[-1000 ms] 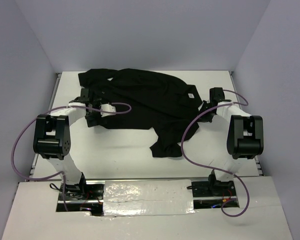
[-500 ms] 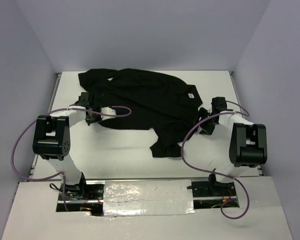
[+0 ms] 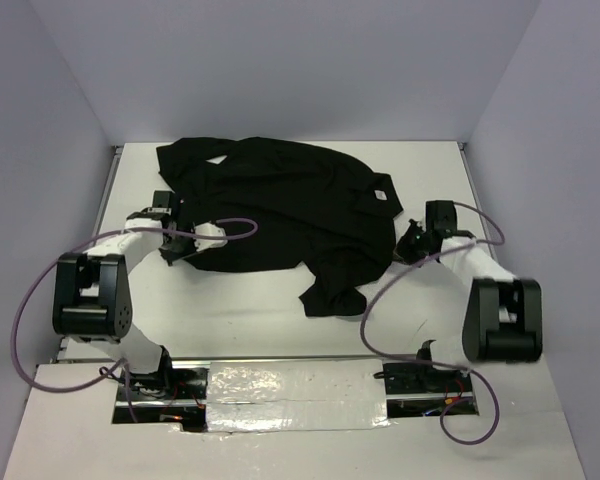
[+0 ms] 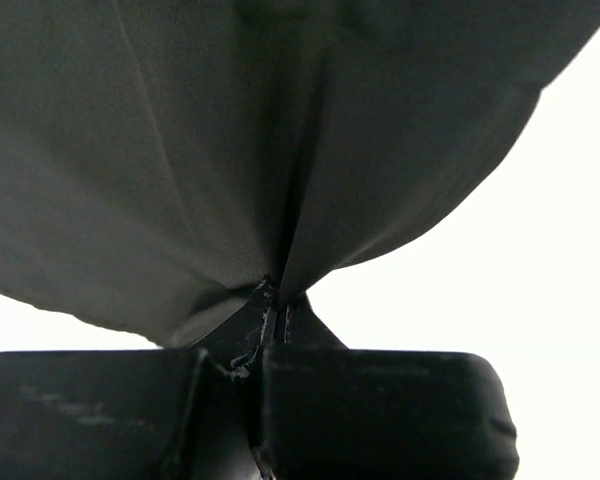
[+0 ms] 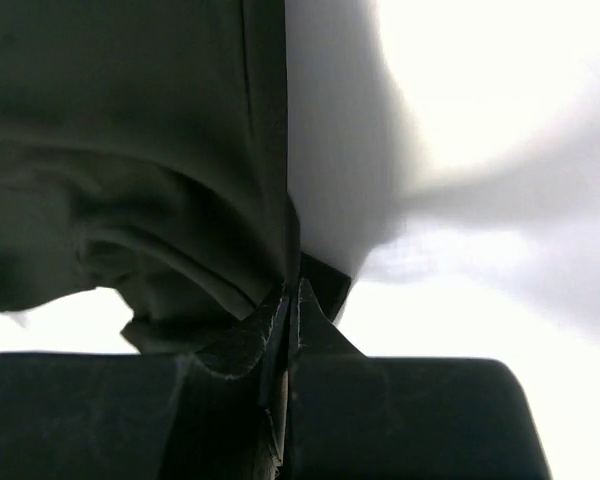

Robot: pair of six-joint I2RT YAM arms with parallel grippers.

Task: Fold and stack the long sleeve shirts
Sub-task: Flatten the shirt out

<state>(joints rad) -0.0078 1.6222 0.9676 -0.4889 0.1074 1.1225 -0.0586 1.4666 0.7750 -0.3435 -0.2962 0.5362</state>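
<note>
pinching down on both sides now, the two arms are gripping the plain black soft-fabric long-sleeved shirt [image 3: 290, 200], which is lying rumpled and spread across the far half of the white tabletop [image 3: 260, 310]. the left gripper [image 4: 277, 303] is sitting at the shirt's near left edge, and its wrist camera is showing the dark fingers clenched tight together with a peak of cloth trapped between the tips, the fabric fanning upward and outward from that pinch. over on the other side, the right gripper [image 5: 292, 300] is clamping the shirt's right edge, on the near side of the small white tag [image 3: 381, 194]; its fingers are squeezed together too, with a straight hem of cloth running up out of the nip and bunched folds hanging to the left of it. from above, one lobe of the shirt is trailing toward the near edge between the two arms and ending in a crumpled bump, while a sleeve is curling at the far left corner. purple cables [image 3: 220, 228] are looping from each arm, the left one draping across the cloth's near edge.
</note>
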